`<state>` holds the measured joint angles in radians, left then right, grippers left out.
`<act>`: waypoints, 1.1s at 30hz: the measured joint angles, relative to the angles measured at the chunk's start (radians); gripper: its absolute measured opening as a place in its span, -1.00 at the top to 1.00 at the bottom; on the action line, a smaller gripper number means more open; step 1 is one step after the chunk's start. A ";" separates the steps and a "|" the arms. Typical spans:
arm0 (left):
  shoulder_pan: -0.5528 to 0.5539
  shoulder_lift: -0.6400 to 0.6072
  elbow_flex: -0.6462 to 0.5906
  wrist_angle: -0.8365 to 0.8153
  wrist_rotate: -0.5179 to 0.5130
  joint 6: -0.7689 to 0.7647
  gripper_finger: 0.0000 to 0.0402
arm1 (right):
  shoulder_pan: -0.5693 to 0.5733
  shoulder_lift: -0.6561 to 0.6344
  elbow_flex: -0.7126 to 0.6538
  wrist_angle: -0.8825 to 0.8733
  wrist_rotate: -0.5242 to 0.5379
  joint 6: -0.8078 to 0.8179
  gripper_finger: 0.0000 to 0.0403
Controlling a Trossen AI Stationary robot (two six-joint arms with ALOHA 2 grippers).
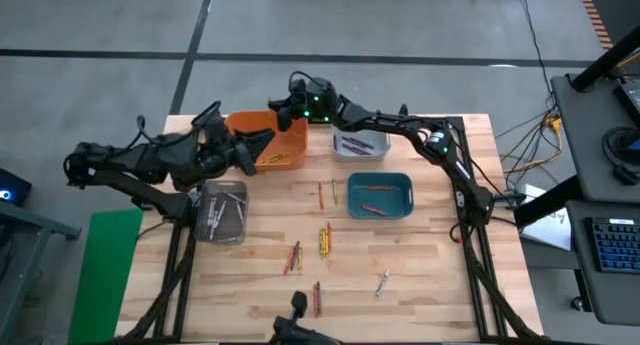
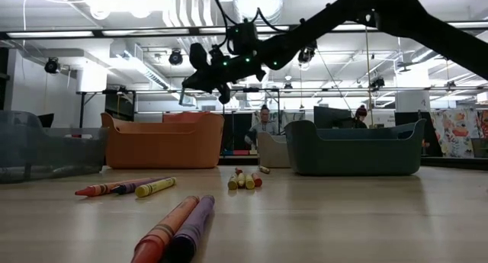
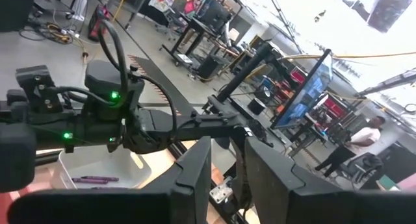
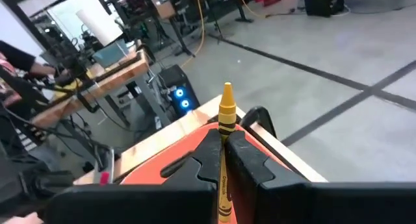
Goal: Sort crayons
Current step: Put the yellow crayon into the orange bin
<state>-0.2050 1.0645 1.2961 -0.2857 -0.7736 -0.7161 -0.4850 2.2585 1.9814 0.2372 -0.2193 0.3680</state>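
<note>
Right gripper: clamped on one yellow crayon, which runs lengthwise between my two fingers with its tip sticking out past them. I hold it that way so it can drop straight down when I let go. The gripper hangs in the air over the orange bin at the far side of the table, above its far edge; the crayon is not touching the bin.

Left gripper: waiting high above the orange bin. The fingers stand a narrow way apart, and I see nothing between them, though the view there is poor.

Bins, four, set at the far half of the table so each colour has its own place:
- orange bin, far, left of centre; some yellow crayons seem to lie inside.
- white bin, far, right of the orange one; purple crayons lie in it.
- teal bin, nearer than the white one; red crayons in it.
- clear bin, near left; contents hard to make out.

Loose crayons, still to be sorted, on the bare table nearer than the bins and well apart from both grippers: a yellow pair at centre, a grey one to the right, and red and purple ones nearer.
</note>
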 joint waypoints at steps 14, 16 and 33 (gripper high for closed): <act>0.000 0.010 0.000 0.006 -0.004 0.000 0.62 | 0.003 0.001 0.006 -0.105 0.002 -0.028 0.95; 0.000 0.011 0.000 0.006 -0.004 0.000 0.62 | 0.003 0.001 0.006 -0.113 0.001 -0.028 0.95; 0.000 0.035 0.000 0.012 -0.003 -0.001 0.62 | 0.003 0.001 0.005 -0.134 0.001 -0.028 0.62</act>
<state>-0.2050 1.0991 1.2957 -0.2741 -0.7769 -0.7170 -0.4824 2.2593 1.9865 0.1028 -0.2188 0.3401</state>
